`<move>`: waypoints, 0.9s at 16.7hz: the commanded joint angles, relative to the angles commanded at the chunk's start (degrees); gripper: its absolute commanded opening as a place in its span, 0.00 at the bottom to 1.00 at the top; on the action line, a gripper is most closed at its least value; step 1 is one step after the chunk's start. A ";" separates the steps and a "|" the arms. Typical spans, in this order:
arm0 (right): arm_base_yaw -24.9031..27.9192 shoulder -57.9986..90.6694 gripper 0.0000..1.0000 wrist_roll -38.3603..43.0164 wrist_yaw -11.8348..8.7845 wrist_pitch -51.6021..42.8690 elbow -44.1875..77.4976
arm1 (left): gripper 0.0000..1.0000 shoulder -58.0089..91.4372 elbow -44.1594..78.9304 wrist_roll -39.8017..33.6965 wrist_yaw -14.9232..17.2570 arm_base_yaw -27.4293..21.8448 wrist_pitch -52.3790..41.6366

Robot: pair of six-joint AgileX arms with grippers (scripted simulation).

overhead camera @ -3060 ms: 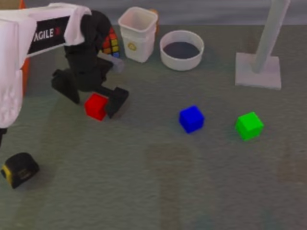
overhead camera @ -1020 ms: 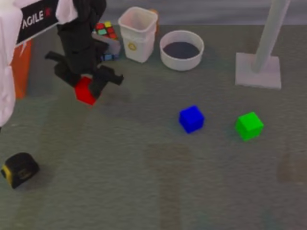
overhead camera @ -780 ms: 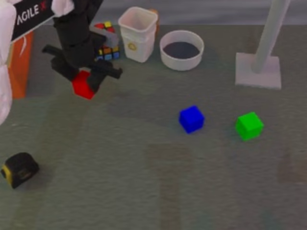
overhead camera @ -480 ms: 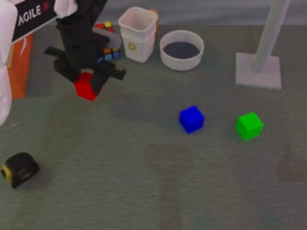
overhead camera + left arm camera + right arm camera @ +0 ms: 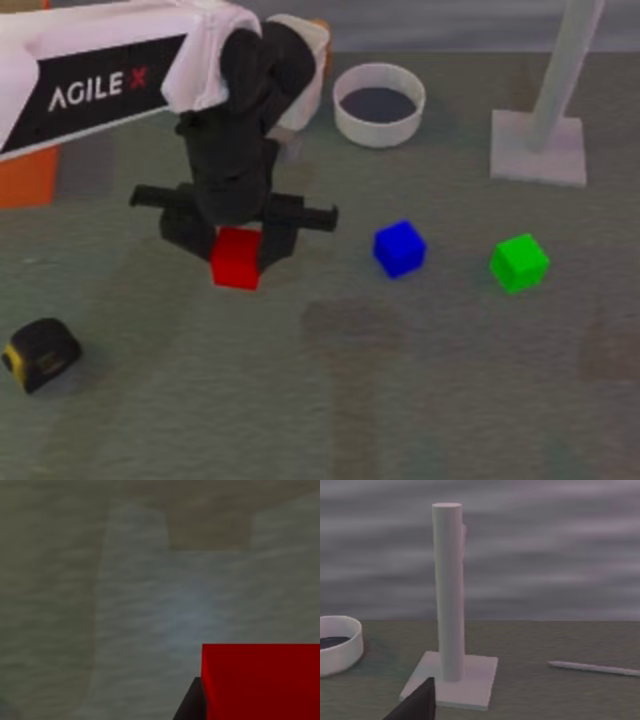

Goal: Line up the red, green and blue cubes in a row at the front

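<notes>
1. Gripping the red cube (image 5: 236, 257) between the two dark fingers of the left gripper (image 5: 238, 250), left of the table's middle; cube filling a corner of the left wrist view (image 5: 260, 680), whether lifted or touching down not clear.
2. Resting on the table (image 5: 350, 400): blue cube (image 5: 399, 248) just right of centre, green cube (image 5: 519, 262) farther right, both apart from each other and from the red one.
3. Standing along the far edge: white round bowl (image 5: 379, 103) with dark contents, white post on a square base (image 5: 540, 140), white bin (image 5: 310, 60) mostly hidden behind the left arm.
4. Lying near the left front edge: black and yellow tape measure (image 5: 38, 352).
5. Showing a grey-green, cloth-like surface with faint darker patches; plain grey wall behind.
6. Staying out of the top view: right arm; right wrist view facing the post (image 5: 449, 590), with a thin pen-like stick (image 5: 592, 668) beside it. Right claw's state: cannot tell.
</notes>
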 joint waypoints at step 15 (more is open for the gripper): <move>0.00 0.00 1.00 0.00 0.00 0.00 0.00 | 0.00 -15.43 -23.30 -22.78 -0.80 -11.22 8.54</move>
